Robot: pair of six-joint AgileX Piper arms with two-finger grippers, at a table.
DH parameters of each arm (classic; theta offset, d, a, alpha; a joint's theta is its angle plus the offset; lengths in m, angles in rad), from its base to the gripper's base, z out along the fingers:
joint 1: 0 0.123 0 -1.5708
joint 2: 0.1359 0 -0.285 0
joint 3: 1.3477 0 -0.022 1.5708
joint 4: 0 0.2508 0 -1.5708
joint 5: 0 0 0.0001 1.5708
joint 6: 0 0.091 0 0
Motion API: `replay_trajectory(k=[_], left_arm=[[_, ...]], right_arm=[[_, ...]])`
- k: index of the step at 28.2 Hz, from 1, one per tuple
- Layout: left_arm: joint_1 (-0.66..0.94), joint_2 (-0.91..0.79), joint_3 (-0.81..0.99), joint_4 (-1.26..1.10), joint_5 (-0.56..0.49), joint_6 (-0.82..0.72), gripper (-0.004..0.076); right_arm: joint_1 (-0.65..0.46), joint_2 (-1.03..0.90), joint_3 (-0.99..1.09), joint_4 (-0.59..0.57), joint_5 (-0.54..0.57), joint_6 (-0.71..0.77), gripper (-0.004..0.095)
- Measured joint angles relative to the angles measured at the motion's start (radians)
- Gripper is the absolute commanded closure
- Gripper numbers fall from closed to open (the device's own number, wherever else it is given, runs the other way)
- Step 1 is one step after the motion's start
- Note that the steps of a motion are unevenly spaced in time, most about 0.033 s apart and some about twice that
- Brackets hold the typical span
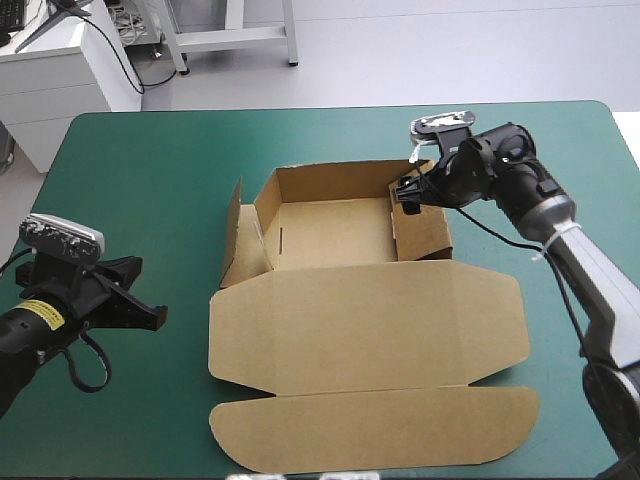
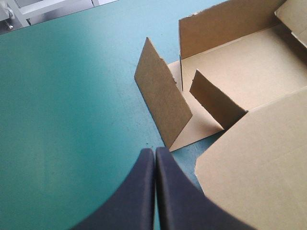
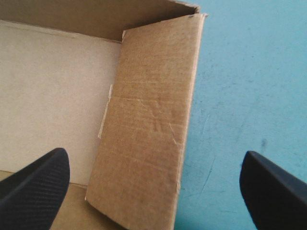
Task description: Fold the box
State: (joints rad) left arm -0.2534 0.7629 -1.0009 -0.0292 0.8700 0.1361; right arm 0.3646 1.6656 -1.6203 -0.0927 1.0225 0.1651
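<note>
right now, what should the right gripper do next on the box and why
Probably lower a little and close on the right wall: the right gripper is open, one finger over the box floor, the other over the teal-green cover, the wall upright between them, ungripped.

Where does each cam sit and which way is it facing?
High view: above and behind the robot, facing forward and down at the table and box; left gripper and right gripper show.
Left wrist view: above the left wrist, facing along the shut left gripper toward the box's left flap.
Right wrist view: above the right wrist, facing down onto the box's right wall, right gripper open either side.
Both wrist views share the tray floor.
</note>
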Motion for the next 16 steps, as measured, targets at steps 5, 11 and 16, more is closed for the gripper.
replay_trajectory(k=[5, 11, 16], left_arm=[[0.000, 0.000, 0.000, -0.003, 0.002, 0.000, 0.0732], [0.000, 0.000, 0.000, -0.004, 0.010, 0.000, 0.0733], [0.000, 0.000, 0.000, -0.010, 0.011, 0.000, 0.0733]], right_arm=[[-0.045, 0.130, 0.000, 0.080, -0.020, -0.015, 0.0030], [-0.121, 0.189, 0.000, 0.233, -0.028, -0.121, 0.0069], [-0.127, 0.211, -0.003, 0.256, -0.025, -0.151, 0.0350]])
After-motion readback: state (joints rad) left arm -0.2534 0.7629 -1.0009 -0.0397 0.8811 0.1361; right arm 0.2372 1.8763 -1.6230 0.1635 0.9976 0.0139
